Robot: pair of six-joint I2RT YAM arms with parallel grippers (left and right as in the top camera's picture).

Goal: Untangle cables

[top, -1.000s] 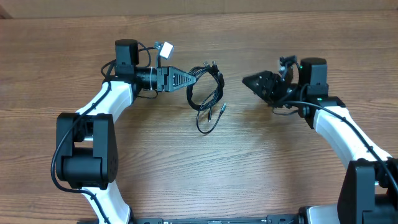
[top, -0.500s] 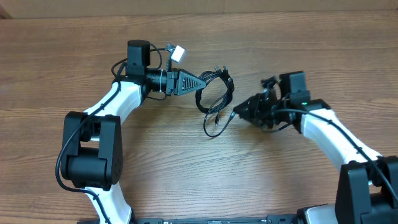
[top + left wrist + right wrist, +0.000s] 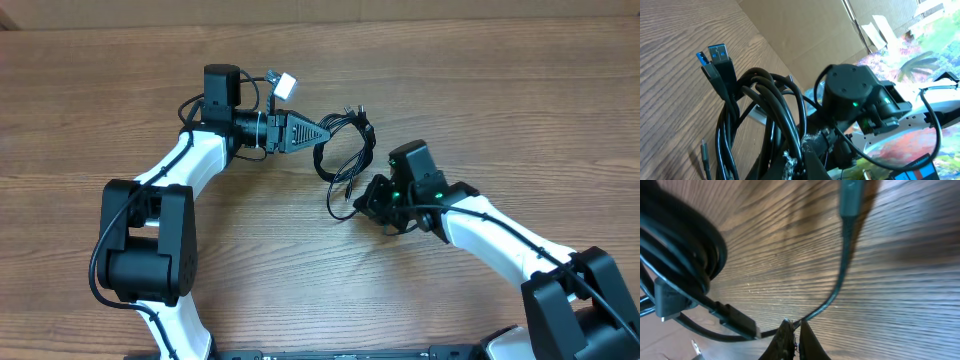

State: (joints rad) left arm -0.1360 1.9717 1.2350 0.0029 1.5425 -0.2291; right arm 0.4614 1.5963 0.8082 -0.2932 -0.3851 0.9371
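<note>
Here, with the left gripper (image 3: 325, 132) and right gripper (image 3: 360, 196) both pinching the cables (image 3: 355, 122), draw them apart slowly.

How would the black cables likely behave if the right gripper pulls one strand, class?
Probably floppy: the cables curl in loose loops from the left gripper. Likely light: one fingertip pinch carries the bundle. Pulling may snag, since loops overlap near the right gripper.

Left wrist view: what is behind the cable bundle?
Behind the cables is the right arm, black with a small green light, and further back brown cardboard. The fingertips of the left gripper pinch the cables, and its grip can be seen at the bottom of this view.
</note>
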